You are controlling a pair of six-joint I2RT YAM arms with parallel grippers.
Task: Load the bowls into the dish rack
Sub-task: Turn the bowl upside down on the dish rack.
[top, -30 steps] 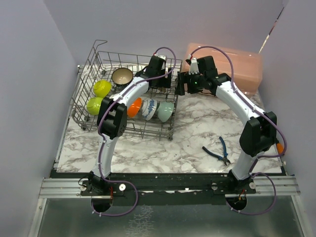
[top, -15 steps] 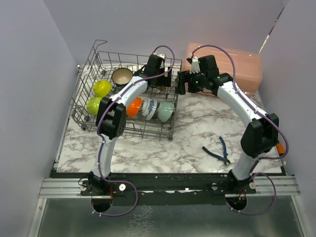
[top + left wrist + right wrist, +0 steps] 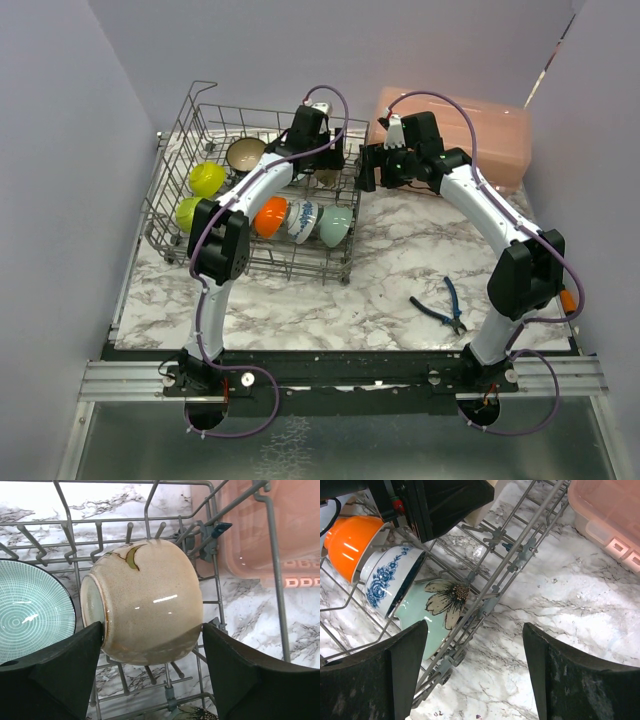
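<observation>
The step in hand looked like seating the beige bowl (image 3: 150, 590) in the far right corner of the dish rack (image 3: 300, 262). It lay there on its side, squarely between the fingers of the left pincer (image 3: 152, 630), which flanked it closely; whether they were clamped on it or just clear I could not tell. The right pincer (image 3: 472, 630) hung with its jaws apart and empty over the table (image 3: 400, 260), just right of the rack. Next, I judged, the left pincer needed to spread wide and lift straight up, clear of the wires. Eight bowls showed in the rack: two lime-yellow bowls (image 3: 207, 178), one dark-rimmed bowl (image 3: 247, 154), one orange bowl (image 3: 270, 216), one blue-patterned white bowl (image 3: 302, 218), one pale teal bowl (image 3: 336, 226), one ribbed teal bowl and the beige one. None showed loose on the table, where one pink box (image 3: 480, 135) and one pair of pliers (image 3: 440, 305) lay.
</observation>
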